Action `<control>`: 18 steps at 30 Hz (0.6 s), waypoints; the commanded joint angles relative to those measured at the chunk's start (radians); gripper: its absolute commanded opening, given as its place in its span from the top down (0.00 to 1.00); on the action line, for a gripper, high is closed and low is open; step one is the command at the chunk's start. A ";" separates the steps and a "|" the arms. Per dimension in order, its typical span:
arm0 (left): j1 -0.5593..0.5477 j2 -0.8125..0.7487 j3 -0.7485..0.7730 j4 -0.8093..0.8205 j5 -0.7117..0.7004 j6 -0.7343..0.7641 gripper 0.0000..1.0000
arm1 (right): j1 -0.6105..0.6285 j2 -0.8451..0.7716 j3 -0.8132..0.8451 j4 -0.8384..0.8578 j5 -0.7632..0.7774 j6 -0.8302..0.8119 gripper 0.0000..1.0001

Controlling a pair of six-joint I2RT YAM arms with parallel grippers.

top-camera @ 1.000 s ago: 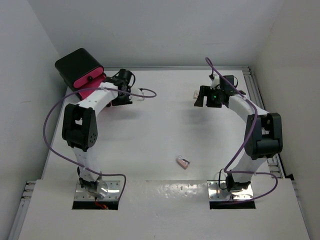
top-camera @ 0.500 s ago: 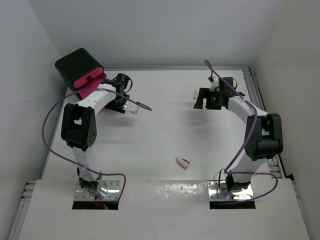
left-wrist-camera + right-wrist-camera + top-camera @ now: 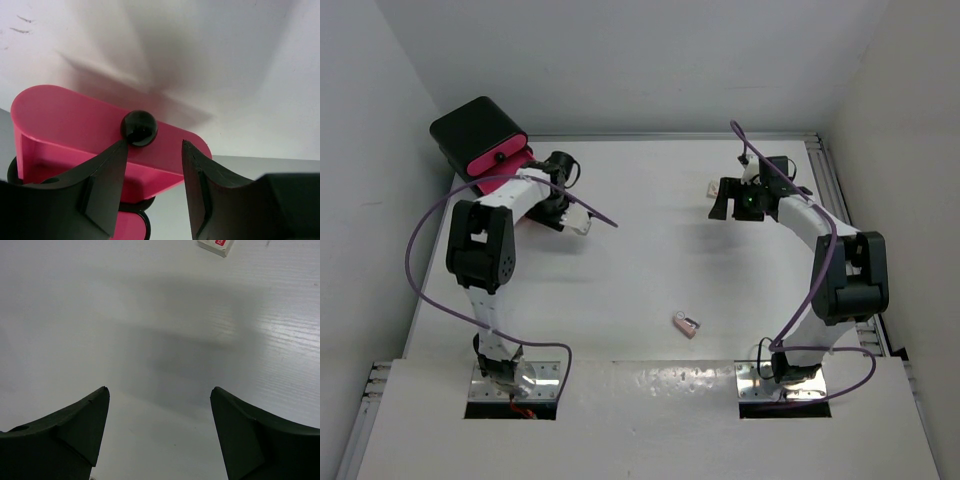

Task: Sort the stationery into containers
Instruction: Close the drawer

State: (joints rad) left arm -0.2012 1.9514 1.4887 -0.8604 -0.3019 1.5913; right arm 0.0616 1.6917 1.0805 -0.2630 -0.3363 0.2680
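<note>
Here, the left gripper (image 3: pixel 152 150) is holding its matte black jaws partly spread and gripping nothing, just short of the glossy round knob (image 3: pixel 139 128) on a rounded pink drawer (image 3: pixel 60 120). The right gripper (image 3: pixel 157 395) is hanging wide open over the smooth white table (image 3: pixel 100 315), with a white eraser (image 3: pixel 216 246) ahead. A pinkish eraser (image 3: pixel 687 325) is lying near the table's front edge. Over the last second, the left wrist has been tucking closer to the black cabinet (image 3: pixel 475 128).

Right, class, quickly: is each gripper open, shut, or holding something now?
Left gripper: open, holding nothing; the black knob of the pink drawer is just ahead.
Right gripper: open, empty, over the table.
</note>
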 commanded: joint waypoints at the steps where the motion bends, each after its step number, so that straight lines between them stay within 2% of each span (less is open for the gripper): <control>1: 0.016 0.006 -0.005 0.009 0.012 0.033 0.47 | 0.006 -0.046 -0.004 0.031 0.010 -0.012 0.19; 6: 0.036 0.026 -0.007 0.043 0.014 0.059 0.51 | 0.004 -0.049 -0.005 0.030 0.010 -0.013 0.19; 10: 0.065 0.035 -0.016 0.103 0.021 0.081 0.67 | 0.004 -0.055 -0.010 0.030 0.014 -0.018 0.19; 18: 0.095 0.009 -0.022 0.121 0.075 0.165 0.82 | 0.004 -0.061 -0.017 0.033 0.017 -0.023 0.20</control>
State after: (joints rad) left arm -0.1345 1.9667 1.4815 -0.7605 -0.2707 1.6962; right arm 0.0616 1.6714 1.0714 -0.2626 -0.3214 0.2573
